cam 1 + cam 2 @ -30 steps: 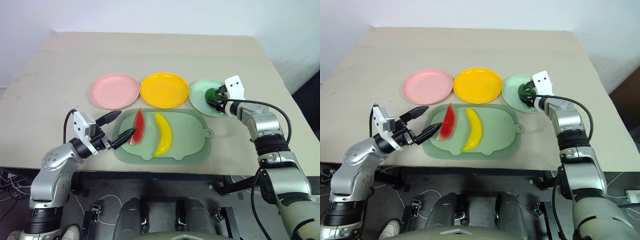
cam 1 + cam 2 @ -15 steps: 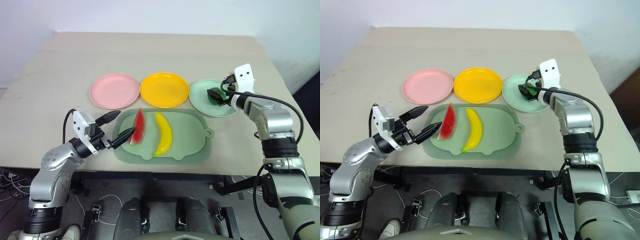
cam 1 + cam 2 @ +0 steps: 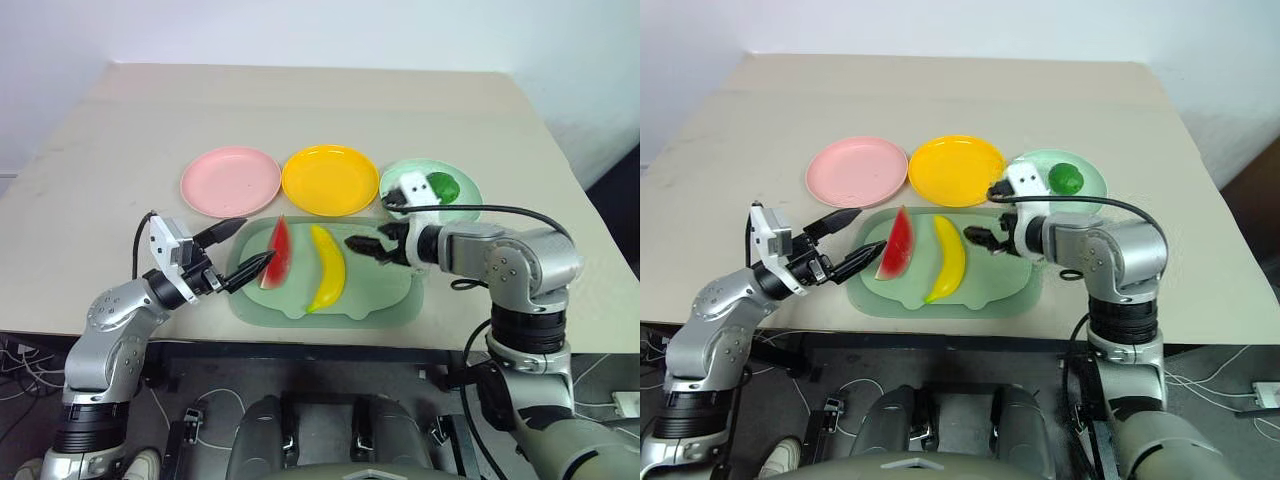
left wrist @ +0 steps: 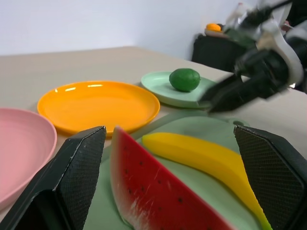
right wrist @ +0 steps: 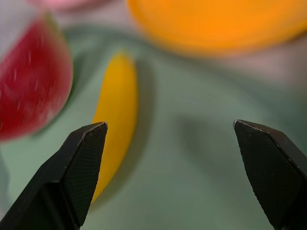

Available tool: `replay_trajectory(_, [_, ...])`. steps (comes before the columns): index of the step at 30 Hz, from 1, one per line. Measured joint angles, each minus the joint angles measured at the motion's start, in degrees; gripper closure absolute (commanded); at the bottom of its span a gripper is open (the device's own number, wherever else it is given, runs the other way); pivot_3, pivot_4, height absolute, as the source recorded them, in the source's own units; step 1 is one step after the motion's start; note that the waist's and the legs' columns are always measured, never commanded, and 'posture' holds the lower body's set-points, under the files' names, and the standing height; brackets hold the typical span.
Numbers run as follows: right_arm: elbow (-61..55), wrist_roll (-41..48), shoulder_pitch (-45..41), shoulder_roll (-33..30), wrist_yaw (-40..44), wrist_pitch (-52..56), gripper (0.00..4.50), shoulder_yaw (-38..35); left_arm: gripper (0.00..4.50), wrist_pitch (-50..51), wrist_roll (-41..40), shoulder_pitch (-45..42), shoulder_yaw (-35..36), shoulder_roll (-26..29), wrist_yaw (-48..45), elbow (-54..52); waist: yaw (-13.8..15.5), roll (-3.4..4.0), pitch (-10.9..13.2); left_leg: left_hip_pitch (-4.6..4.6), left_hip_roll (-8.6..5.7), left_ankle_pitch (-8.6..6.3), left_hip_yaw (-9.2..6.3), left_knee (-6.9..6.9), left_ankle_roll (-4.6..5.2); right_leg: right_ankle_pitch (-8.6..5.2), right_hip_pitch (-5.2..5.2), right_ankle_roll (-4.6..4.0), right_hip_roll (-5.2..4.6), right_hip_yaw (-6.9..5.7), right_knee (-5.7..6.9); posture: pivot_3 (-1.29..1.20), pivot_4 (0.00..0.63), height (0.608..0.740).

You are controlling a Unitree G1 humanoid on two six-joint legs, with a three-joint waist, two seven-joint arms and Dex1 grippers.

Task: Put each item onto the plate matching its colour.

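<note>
Now the dark-green fruit (image 3: pixel 442 187) lies on the mint plate (image 3: pixel 468 205) near the worktop's right edge, while the watermelon wedge (image 3: pixel 277 255) and banana (image 3: pixel 327 267) lie on the pale green tray (image 3: pixel 385 290) toward the front edge. The left gripper (image 3: pixel 238 251) holds its jaws wide and empty just beside the wedge. The right gripper (image 3: pixel 362 243) hangs over the tray beside the banana, jaws wide, holding nothing.

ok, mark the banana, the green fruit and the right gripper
banana (image 3: pixel 328 268): left eye view, middle of its curve.
green fruit (image 3: pixel 442 187): left eye view, its top.
right gripper (image 3: pixel 362 244): left eye view, between the fingertips.
</note>
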Motion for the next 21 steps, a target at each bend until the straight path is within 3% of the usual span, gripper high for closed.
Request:
replay_trajectory(17, [6.46,4.3,-3.51,6.26,-9.93,0.67,0.04,5.42,0.0,-0.19,1.03,-2.7,-1.31,-0.95,-1.6,2.58,-0.35,0.0,0.0,-0.02,-0.12,0.01,0.0,-0.02,-0.01,0.0,-0.03,0.01,0.03,0.0,0.0,0.0,0.15,0.695])
replay_trajectory(21, [6.68,2.67,-5.12,5.18,-11.6,0.65,0.04,10.54,0.0,-0.21,1.13,-2.73,-1.3,-0.95,-1.71,2.78,-0.41,-0.01,-0.01,-0.01,-0.11,0.01,0.0,-0.03,-0.01,0.0,-0.02,0.01,0.02,0.0,0.0,0.0,0.15,0.695])
